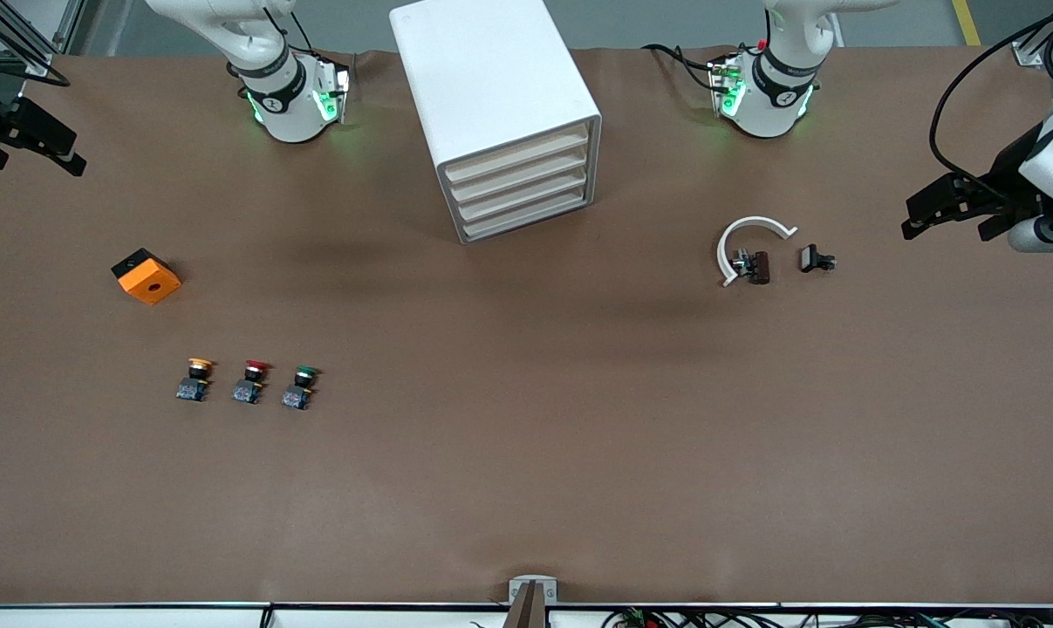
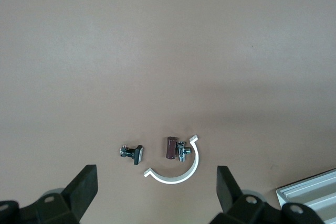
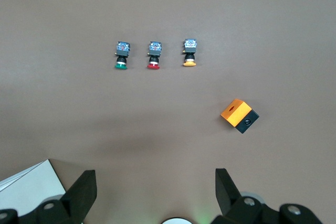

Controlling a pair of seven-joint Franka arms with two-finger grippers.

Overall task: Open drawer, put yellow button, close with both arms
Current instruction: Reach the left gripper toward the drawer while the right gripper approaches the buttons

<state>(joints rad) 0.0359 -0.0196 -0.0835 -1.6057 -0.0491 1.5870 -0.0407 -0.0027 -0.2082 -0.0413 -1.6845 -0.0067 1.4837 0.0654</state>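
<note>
The white cabinet (image 1: 491, 96) stands mid-table near the bases, and its uppermost drawer (image 1: 517, 150) is shut like the three below it. The yellow button (image 1: 196, 379) stands on the table toward the right arm's end, in a row with a red-capped (image 1: 251, 381) and a green-capped switch (image 1: 300, 387). It also shows in the right wrist view (image 3: 189, 53). My right gripper (image 1: 33, 164) hangs open and empty over the table edge at its own end, and shows in its wrist view (image 3: 155, 178). My left gripper (image 1: 943, 228) hangs open and empty over the other end, and shows in its wrist view (image 2: 156, 177).
An orange box with a hole (image 1: 147, 276) lies between the switches and the right arm's base. A white C-shaped clip (image 1: 748, 237), a brown part (image 1: 757, 266) and a small black part (image 1: 816, 259) lie toward the left arm's end.
</note>
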